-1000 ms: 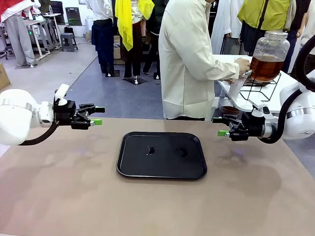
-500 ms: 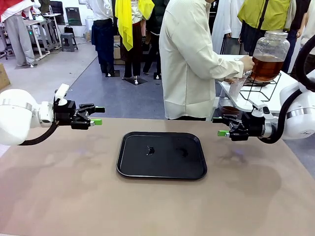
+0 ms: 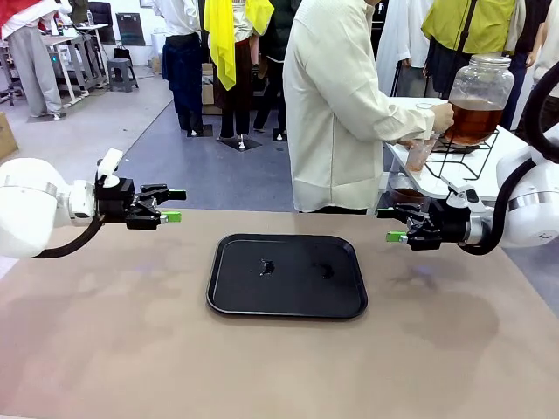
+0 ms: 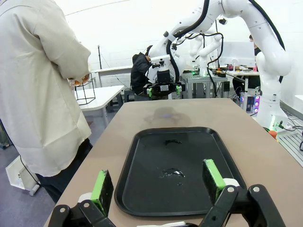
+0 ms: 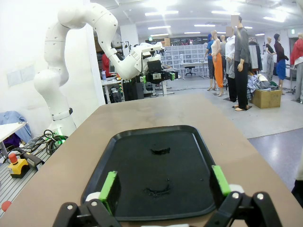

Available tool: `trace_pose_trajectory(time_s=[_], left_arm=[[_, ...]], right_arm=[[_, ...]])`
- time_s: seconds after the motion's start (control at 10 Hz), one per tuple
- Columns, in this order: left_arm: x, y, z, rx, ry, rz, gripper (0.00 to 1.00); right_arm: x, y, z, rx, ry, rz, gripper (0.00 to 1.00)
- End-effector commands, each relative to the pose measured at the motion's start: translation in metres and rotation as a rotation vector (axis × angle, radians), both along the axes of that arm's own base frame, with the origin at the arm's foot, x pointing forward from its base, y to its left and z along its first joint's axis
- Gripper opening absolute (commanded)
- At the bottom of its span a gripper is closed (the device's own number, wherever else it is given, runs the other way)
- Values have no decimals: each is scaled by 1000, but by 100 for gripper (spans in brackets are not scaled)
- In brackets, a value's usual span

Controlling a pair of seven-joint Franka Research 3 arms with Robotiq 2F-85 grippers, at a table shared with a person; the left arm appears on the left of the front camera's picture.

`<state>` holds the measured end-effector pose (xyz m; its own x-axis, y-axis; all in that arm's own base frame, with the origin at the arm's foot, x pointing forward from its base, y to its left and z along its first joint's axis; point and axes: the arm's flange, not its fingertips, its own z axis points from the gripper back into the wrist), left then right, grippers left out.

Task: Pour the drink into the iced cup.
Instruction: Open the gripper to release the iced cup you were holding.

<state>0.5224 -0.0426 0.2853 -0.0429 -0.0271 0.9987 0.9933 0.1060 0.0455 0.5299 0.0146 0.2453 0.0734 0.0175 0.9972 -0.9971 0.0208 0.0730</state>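
Black tray [image 3: 286,276] mid-table, wet spots; wire rack [image 3: 463,157].

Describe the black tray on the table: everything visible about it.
The black tray is a rounded-corner rectangle with a low raised rim, plastic by its look, lying flat at the middle of the brown table. Two small glossy wet-looking marks sit on its floor; otherwise it carries nothing. Nothing else touches it: the left gripper and right gripper hover open at either side, above the table.
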Motion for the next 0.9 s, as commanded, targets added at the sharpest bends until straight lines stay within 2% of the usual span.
trace_pose_trajectory(time_s=[0.0,0.8], left_arm=[[0,-1,2,-5,-2,3,100],[0,-1,2,-5,-2,3,100]], right_arm=[[0,2,2,0,-2,3,100],[0,2,2,0,-2,3,100]])
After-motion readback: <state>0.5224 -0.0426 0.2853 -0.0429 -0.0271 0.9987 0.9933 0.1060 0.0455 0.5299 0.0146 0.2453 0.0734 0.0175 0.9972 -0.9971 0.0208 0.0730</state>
